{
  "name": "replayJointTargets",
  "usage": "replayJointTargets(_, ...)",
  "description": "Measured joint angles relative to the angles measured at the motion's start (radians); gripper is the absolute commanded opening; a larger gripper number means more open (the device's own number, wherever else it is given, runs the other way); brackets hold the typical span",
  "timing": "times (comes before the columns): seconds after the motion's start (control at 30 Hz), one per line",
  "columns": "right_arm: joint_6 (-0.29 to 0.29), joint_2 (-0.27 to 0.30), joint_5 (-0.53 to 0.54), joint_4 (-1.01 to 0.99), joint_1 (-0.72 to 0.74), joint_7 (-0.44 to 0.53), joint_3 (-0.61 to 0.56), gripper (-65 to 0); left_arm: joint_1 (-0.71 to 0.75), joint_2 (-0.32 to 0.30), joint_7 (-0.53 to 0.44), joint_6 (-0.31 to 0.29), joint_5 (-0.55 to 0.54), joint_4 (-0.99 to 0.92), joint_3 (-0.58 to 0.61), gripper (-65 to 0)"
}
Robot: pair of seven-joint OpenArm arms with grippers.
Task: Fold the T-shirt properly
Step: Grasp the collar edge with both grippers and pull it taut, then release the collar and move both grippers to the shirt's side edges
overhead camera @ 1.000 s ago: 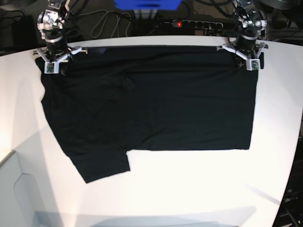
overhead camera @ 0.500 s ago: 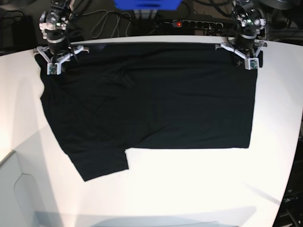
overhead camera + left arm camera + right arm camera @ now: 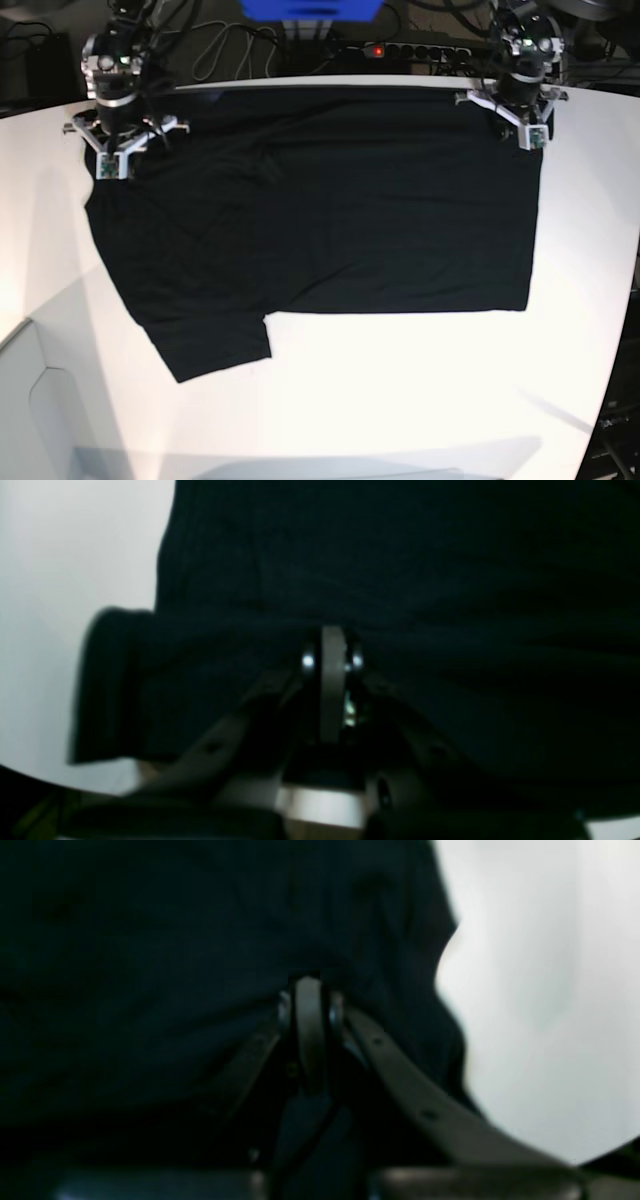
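The large plain black soft-fabric T-shirt (image 3: 320,210) lies spread on the white surface (image 3: 400,400), one sleeve sticking out toward the near left. The left hand (image 3: 521,122) and the right hand (image 3: 115,150) sit at its two far corners, each pressed together and pinching the cloth edge. Holding both corners likely keeps that edge taut and straight for an even fold.

Matt black soft cloth T-shirt (image 3: 330,200) with faint creases, smooth white desk (image 3: 400,400) with a slight sheen, right tool (image 3: 310,990) and left tool (image 3: 332,640) of dull grey metal with small shiny screws, white plastic brackets
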Motion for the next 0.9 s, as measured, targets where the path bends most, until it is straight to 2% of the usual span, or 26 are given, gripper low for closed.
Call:
replayJointTargets(0.17, 0.000, -0.010, 0.000, 0.037, 0.048, 0.000, -0.002, -65.0, -0.016, 0.013, -0.019, -0.001, -0.007, 0.125, 0.000, -63.7)
replayJointTargets(0.33, 0.000, -0.014, 0.000, 0.043, 0.105, -0.003, -0.001, -65.0, -0.055, 0.017, -0.003, -0.002, 0.001, 0.128, -0.010, -63.7)
replayJointTargets(0.5, -0.001, -0.014, 0.000, 0.043, 0.185, -0.006, -0.003, -65.0, -0.127, 0.022, -0.011, -0.002, -0.003, 0.145, -0.071, -63.3)
replayJointTargets(0.57, 0.000, -0.012, -0.001, 0.043, 0.226, -0.080, -0.005, -65.0, -0.150, 0.021, -0.007, -0.002, -0.005, 0.148, -0.094, -63.3)
replayJointTargets(0.67, 0.024, 0.004, 0.004, 0.033, 0.320, -0.212, -0.017, -60.4, -0.192, 0.016, 0.097, -0.003, -0.041, 0.147, -0.130, -63.2)
replayJointTargets(0.8, 0.126, 0.026, 0.002, -0.050, 0.499, -0.370, -0.013, -56.3, -0.267, -0.030, 0.311, -0.013, -0.209, 0.135, -0.244, -63.1)
replayJointTargets(0.9, 0.216, 0.083, 0.009, -0.189, 0.611, -0.441, -0.014, -53.5, -0.300, -0.078, 0.452, -0.010, -0.312, 0.094, -0.300, -63.1)
